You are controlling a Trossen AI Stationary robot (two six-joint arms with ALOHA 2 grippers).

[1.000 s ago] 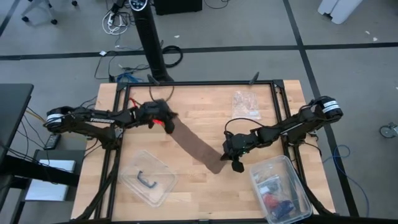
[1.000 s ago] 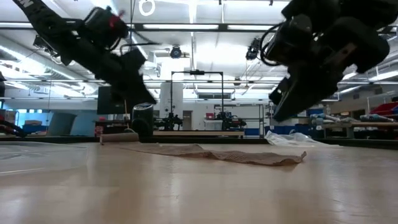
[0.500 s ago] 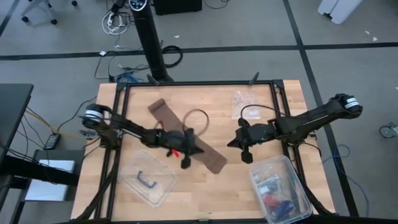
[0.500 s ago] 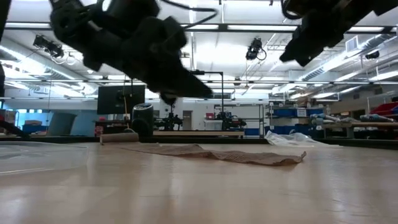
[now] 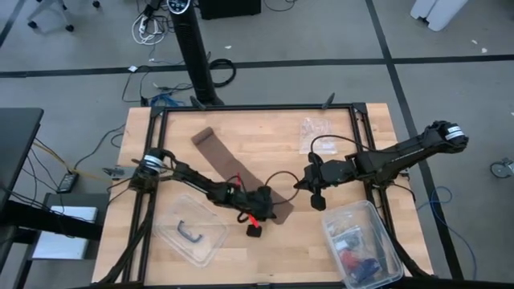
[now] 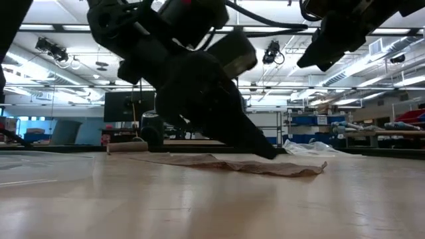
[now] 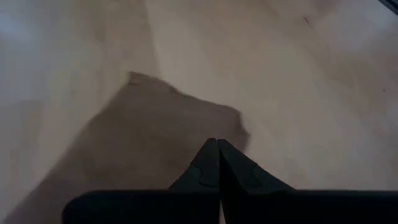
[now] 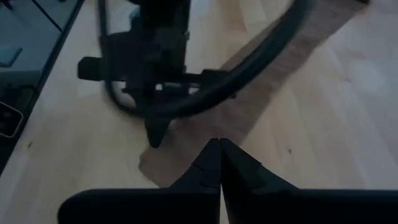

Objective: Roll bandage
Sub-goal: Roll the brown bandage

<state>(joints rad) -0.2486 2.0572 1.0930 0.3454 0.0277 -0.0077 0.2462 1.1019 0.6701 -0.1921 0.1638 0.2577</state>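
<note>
Left gripper (image 5: 259,215), fingers pressed together, is over the flat bandage's (image 5: 233,172) near end; contact cannot be told. Right gripper (image 8: 219,149), likewise pressed together, hangs beside it.

Left gripper (image 5: 269,210) over bandage (image 5: 210,151) end

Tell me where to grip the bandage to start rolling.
Take the bandage at its near end, beside the left gripper. It lies mostly flat, so come from above and pinch the slightly raised edge across its narrow width.
</note>
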